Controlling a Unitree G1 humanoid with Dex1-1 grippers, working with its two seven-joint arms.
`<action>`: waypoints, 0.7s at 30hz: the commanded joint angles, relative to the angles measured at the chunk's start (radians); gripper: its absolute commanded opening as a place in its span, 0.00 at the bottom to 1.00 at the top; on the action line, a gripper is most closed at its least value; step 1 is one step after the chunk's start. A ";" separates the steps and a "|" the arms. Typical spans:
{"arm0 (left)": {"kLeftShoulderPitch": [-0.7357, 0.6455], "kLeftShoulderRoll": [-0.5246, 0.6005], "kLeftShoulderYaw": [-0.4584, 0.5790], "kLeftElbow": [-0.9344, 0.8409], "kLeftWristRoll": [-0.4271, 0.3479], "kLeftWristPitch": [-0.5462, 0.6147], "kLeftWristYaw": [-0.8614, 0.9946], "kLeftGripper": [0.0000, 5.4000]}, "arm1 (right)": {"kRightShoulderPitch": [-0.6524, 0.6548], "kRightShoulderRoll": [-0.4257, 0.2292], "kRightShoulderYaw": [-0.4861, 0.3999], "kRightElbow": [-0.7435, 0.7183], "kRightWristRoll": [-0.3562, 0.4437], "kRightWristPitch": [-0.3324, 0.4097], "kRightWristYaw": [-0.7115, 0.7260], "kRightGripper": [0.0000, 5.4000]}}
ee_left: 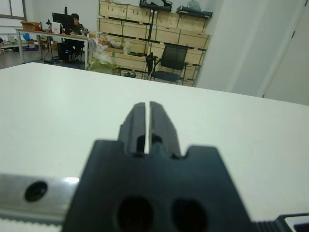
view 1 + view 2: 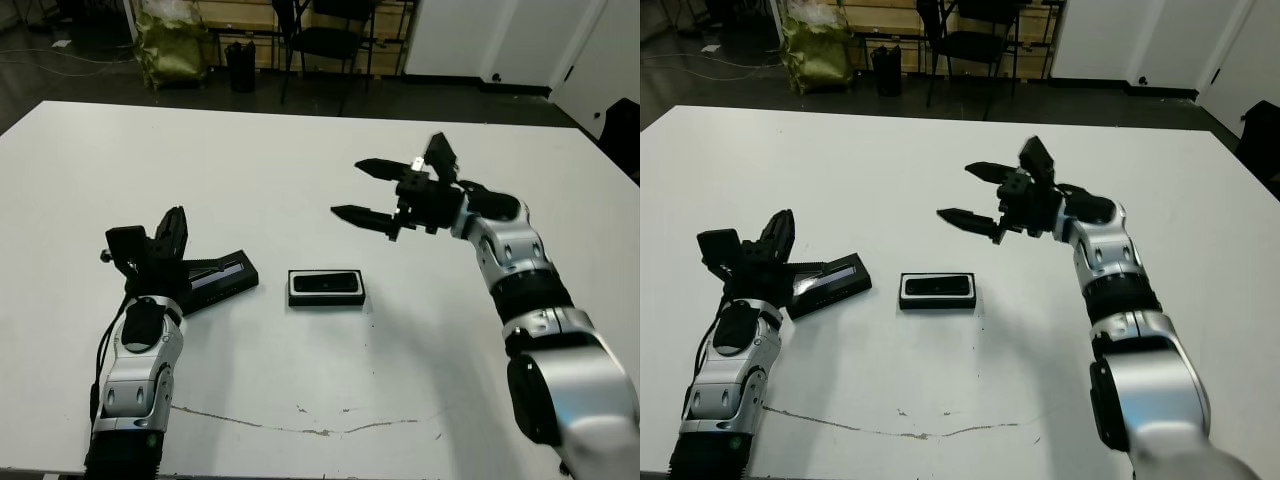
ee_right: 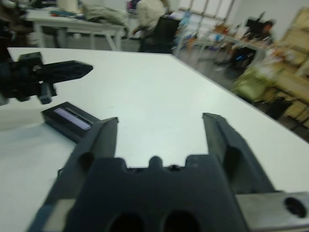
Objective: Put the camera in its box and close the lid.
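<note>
Your right end effector (image 2: 366, 190) hangs wide open, empty, above the white-lined box (image 2: 326, 288) cradling the slim black camera (image 2: 326, 283); left end effector (image 1: 147, 112) pinched closed, empty, just beside the flat lid (image 2: 215, 279).

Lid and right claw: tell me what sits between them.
The box, camera inside, sits between the lid and right claw in the eye views.

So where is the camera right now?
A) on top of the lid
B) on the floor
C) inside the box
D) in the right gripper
C: the camera lies inside the box, and the lid lies apart beside it.
</note>
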 commanded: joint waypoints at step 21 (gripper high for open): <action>0.005 0.000 0.004 0.010 0.006 0.009 -0.004 0.00 | 0.225 -0.096 0.194 -0.293 -0.119 -0.005 -0.070 0.00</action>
